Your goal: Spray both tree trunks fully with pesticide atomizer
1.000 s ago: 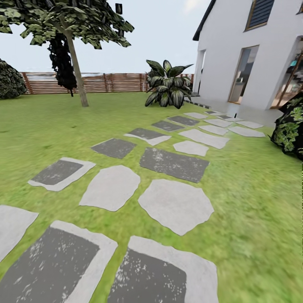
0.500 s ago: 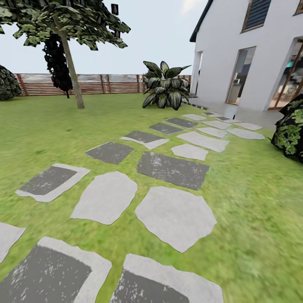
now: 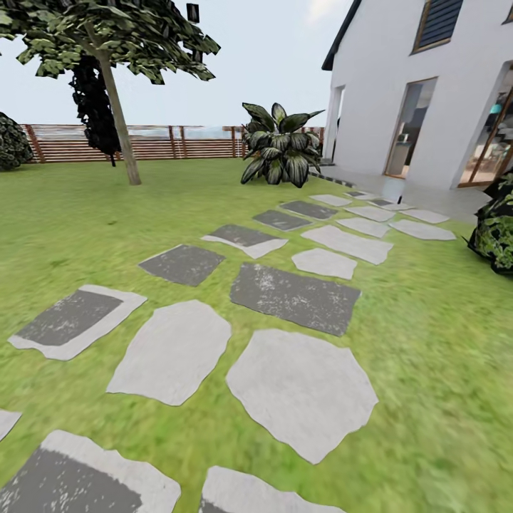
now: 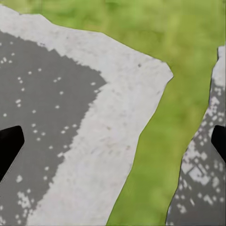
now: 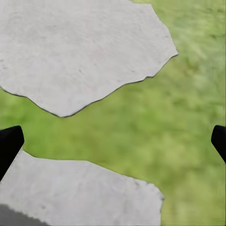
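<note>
Fingertips of the left gripper (image 4: 113, 146) show as two black wedges at the left and right edges of the left wrist picture, spread wide with nothing between them but a dark-centred stepping slab (image 4: 70, 122) and a strip of grass. The right gripper (image 5: 113, 143) reads the same way: black tips at both side edges of its picture, jaws well apart and empty, over pale slabs (image 5: 80, 52) and lawn.

Further out, the head picture has the slab path (image 3: 299, 385) running from the lower left up toward the white house (image 3: 399, 92) at the upper right. One tree (image 3: 107, 35) stands at the upper left, its slim leaning trunk (image 3: 120, 121) meeting the lawn (image 3: 85, 214) just before the slatted fence (image 3: 178, 141). A broad-leaved palm (image 3: 278, 146) sits at upper centre.

No small black bottle with a red tip is visible on any slab or on the grass here, so I cannot say which way it lies from either gripper, how its long axis runs, or which arm is nearer. Finding it looks like the step in hand; the trunk is well apart from both arms, up and to the left.
</note>
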Tool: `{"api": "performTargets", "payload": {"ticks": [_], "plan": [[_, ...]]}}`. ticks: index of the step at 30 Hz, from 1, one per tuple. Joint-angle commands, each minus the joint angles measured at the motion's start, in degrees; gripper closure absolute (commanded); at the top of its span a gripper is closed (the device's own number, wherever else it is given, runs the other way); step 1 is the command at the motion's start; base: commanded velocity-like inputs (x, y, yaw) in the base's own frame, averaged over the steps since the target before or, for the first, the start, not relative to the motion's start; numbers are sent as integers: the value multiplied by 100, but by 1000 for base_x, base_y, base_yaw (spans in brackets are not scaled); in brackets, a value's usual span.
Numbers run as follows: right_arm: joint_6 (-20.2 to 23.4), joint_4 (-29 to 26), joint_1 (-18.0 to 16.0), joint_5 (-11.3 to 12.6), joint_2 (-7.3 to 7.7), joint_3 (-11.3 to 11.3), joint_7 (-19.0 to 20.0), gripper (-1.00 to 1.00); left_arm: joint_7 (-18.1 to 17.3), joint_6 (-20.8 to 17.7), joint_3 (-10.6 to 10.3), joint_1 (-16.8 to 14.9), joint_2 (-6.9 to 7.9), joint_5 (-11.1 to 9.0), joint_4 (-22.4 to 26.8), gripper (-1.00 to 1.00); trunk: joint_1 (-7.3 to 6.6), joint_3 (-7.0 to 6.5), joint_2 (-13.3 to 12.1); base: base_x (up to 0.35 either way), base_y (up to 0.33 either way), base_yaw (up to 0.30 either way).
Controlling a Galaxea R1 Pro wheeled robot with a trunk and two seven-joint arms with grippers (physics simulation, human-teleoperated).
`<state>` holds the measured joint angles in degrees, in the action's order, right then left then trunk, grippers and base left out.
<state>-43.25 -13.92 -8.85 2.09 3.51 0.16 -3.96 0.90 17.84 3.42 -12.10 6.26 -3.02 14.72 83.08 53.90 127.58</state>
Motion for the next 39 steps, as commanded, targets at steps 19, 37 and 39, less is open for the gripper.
{"api": "performTargets", "payload": {"ticks": [19, 37, 39], "plan": [[-16, 3, -3, 20, 0, 4, -8, -100, -2, 18, 0, -3, -2, -29, -5, -100, 2, 5, 2, 339, 0, -129], [-16, 3, -3, 20, -1, 7, -8, -100, -3, 18, 0, -3, -2, -31, -6, -100, 2, 5, 2, 339, 0, -49], [-16, 3, -3, 20, -1, 4, -8, -100, -3, 18, 0, -3, -2, -31, -9, -100, 2, 5, 2, 339, 0, 0]]}}
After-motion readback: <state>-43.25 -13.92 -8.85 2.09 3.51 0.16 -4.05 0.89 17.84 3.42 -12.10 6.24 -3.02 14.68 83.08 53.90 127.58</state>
